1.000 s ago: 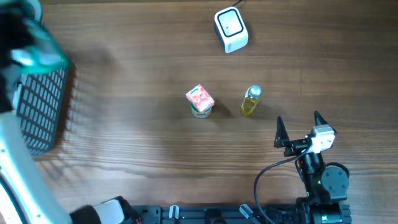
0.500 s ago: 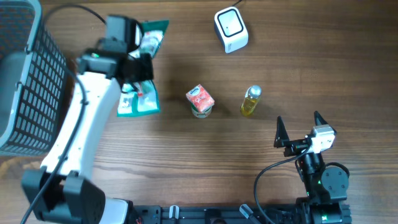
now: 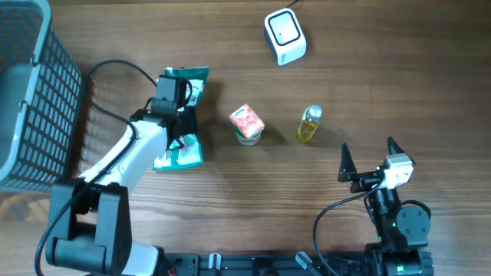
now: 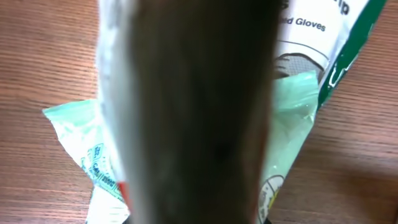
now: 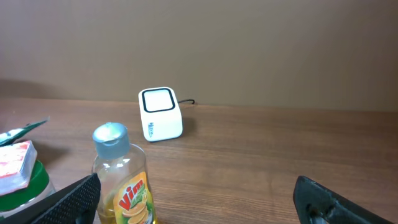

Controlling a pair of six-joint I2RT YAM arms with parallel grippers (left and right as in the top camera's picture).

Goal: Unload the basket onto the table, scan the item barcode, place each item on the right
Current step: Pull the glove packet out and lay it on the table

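The item, a green and white glove packet [image 3: 184,156], is bunched up at the wooden table left of centre. My left gripper [image 3: 180,115] holds it pinched from above. In the left wrist view a dark blur fills the middle, with the packet [image 4: 292,106] showing on both sides, so the jaws are hidden. The white barcode scanner [image 3: 285,36] stands at the far edge, well right of the packet, and it also shows as the scanner [image 5: 160,113] in the right wrist view. My right gripper [image 3: 372,161] rests open and empty near the front right.
A dark mesh basket [image 3: 31,92] fills the left edge. A pink-topped cup [image 3: 247,124] and a yellow dish-soap bottle [image 3: 309,125] stand mid-table between the packet and my right gripper. The bottle [image 5: 121,174] is close in front of the right fingers.
My left arm swung out from the basket with the packet and has brought it down onto the table near the cup. The right arm has not moved.
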